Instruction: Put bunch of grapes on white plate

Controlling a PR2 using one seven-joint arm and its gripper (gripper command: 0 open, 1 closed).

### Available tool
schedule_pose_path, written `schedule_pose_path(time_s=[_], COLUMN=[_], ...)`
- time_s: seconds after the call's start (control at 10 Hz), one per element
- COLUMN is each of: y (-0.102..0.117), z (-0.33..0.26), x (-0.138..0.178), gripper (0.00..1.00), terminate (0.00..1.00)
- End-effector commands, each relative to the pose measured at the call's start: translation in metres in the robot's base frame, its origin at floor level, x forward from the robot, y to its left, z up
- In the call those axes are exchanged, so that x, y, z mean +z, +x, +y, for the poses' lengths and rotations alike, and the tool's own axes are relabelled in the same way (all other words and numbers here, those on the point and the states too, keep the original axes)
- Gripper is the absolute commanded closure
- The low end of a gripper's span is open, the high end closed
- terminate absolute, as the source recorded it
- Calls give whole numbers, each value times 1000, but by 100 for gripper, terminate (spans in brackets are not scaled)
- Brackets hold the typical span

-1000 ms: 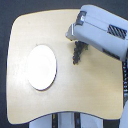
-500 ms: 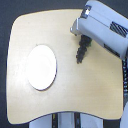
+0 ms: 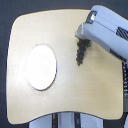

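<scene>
So: one arm, one gripper (image 3: 82, 46), one bunch of grapes (image 3: 79, 54), one white plate (image 3: 41, 67), one table (image 3: 70, 95).

Arm comes in from the exterior view's upper right. Boxy pale-grey shell, smooth, hard-edged, with a dark vented panel on its side. It narrows toward the gripper at its lower-left end.

Gripper: dark fingers only partly seen under the grey housing. Blurred and small, but the jaws appear clamped on the grapes.

Bunch of grapes: elongated dark cluster, bumpy outline, purple-black. It hangs directly below the gripper tip, its upper end touching or merging with the fingers. It appears to be gripped. No stem made out.

White plate: round, flat, plain, matte white, nothing on it. Sits well apart from the gripper, toward the exterior view's left and slightly lower.

Table: light wood-tone top, smooth, rounded corners, a pale stand showing beneath the near edge.
</scene>
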Motion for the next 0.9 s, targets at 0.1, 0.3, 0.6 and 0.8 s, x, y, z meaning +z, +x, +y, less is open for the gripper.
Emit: schedule_pose_path(time_s=[0.1,0.3,0.6,0.8], y=[-14,-9,-8,-16], z=[15,22,33,40], x=[-11,-16,-17,-13], gripper=[0,0,0,0], terminate=[0,0,0,0])
